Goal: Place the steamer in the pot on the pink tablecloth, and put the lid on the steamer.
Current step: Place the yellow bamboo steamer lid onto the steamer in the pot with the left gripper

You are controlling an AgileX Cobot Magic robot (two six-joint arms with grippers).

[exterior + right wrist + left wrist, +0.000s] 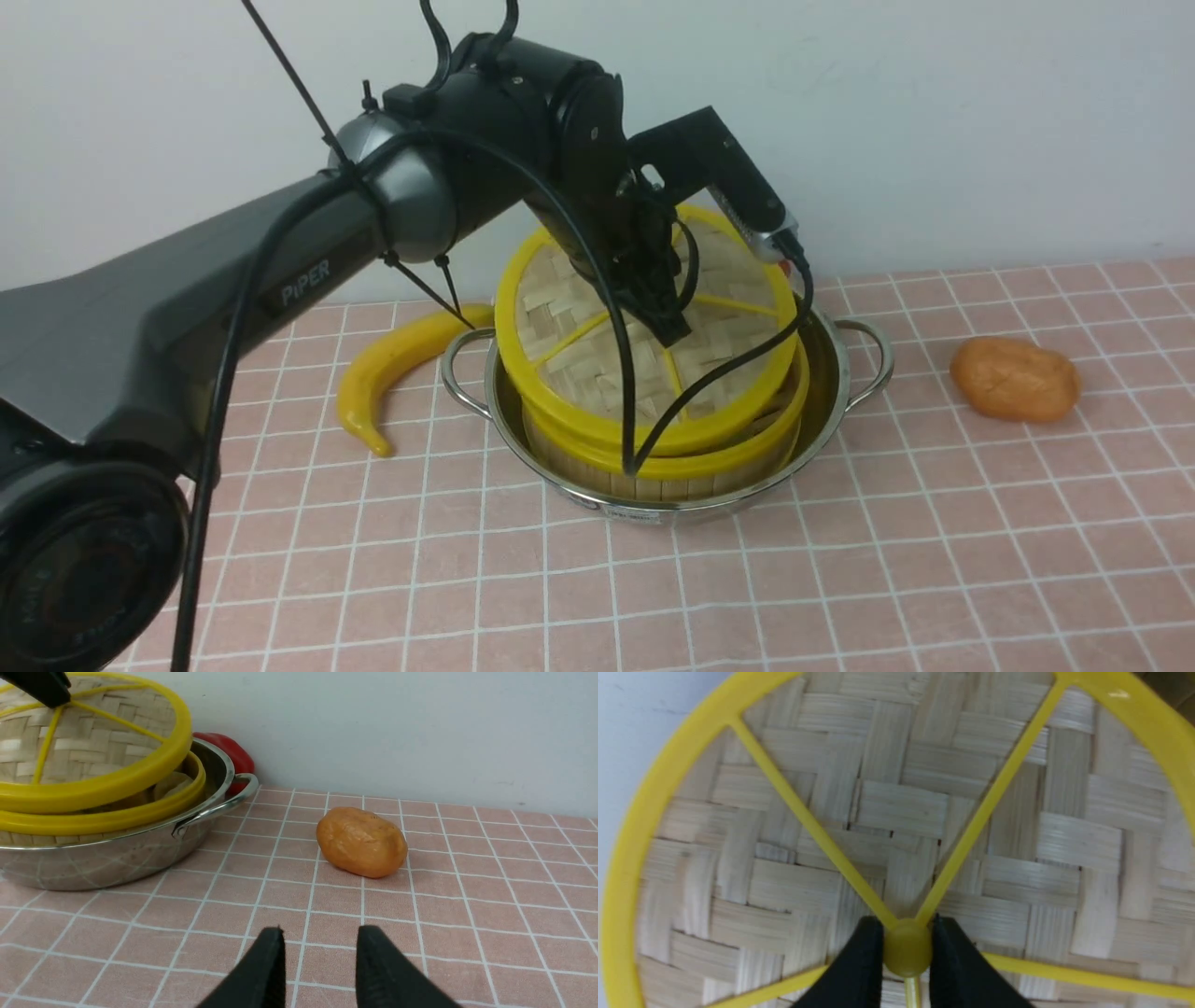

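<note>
From where I stand, I see the left tool (906,952) closed upon the small yellow hub (907,947) in the centre of the lid (738,364); its two fingers press this hub from both sides. The lid is tilted above the steamer (653,467), its near edge low at the steamer's rim and its far edge higher, so a gap shows between them at one side. Through this gap I can see part of the food inside. The steamer sits in the shiny pot (836,411), and the pot is on the pink tablecloth (915,560). The right tool (321,961) has its fingers apart, with nothing between them, over the cloth. A banana (373,378) lies beside the pot on the left, and a brown, bread-like thing (1016,379) lies apart on the right. Behind the pot there is something red (231,753), partly hidden.
</note>
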